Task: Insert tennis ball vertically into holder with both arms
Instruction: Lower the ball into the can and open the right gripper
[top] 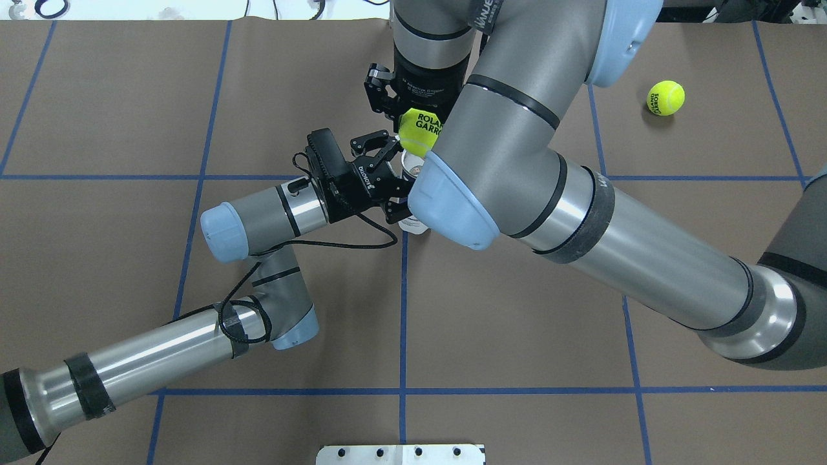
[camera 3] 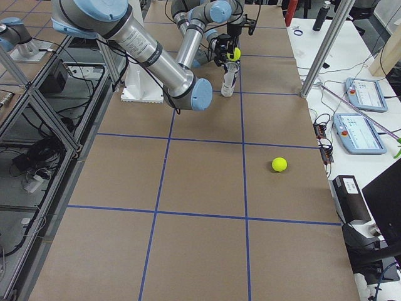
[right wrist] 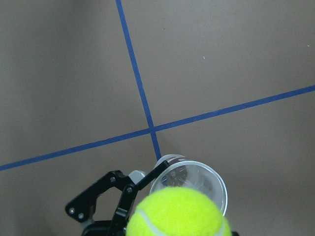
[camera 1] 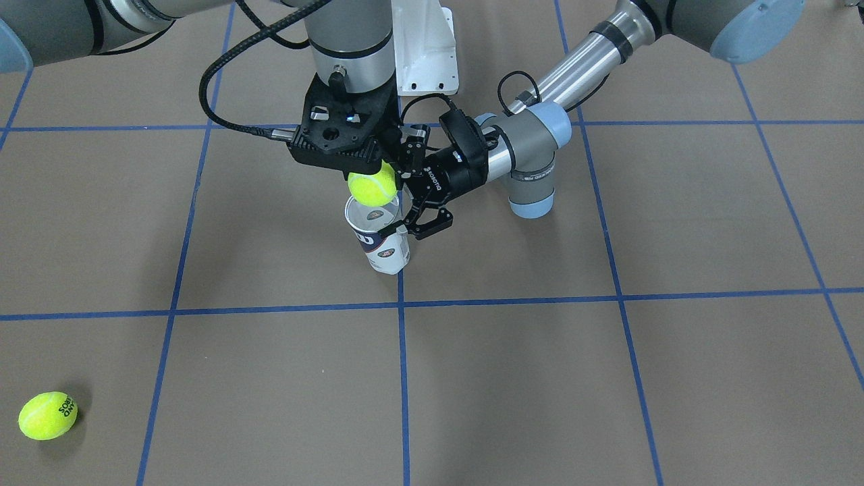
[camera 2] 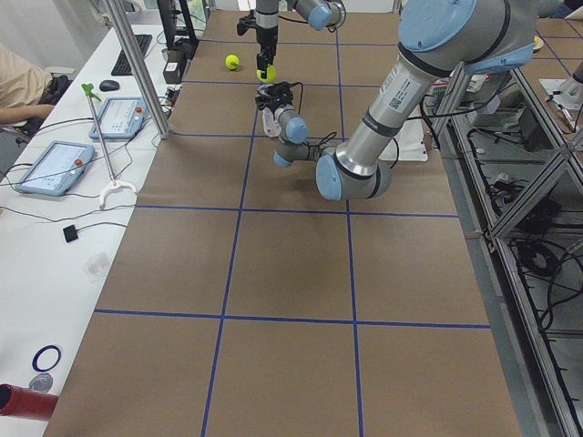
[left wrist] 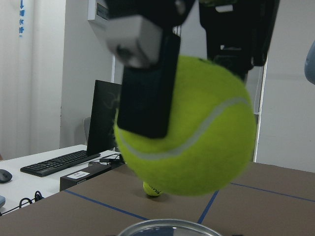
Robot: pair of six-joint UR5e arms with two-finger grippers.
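The holder (camera 1: 382,244), a clear tube with a navy and white label, stands upright near the table's middle. My left gripper (camera 1: 407,226) comes in sideways and is shut on the tube near its top. My right gripper (camera 1: 370,174) points straight down and is shut on a yellow tennis ball (camera 1: 372,187), which hangs just above the tube's open mouth. In the right wrist view the ball (right wrist: 177,214) sits over the tube's rim (right wrist: 189,183). In the overhead view the ball (top: 418,132) shows and my right arm hides most of the tube.
A second tennis ball (camera 1: 47,416) lies far off on the brown table, also in the overhead view (top: 665,97). The white pedestal base (camera 1: 425,47) stands behind the grippers. Blue tape lines cross the table.
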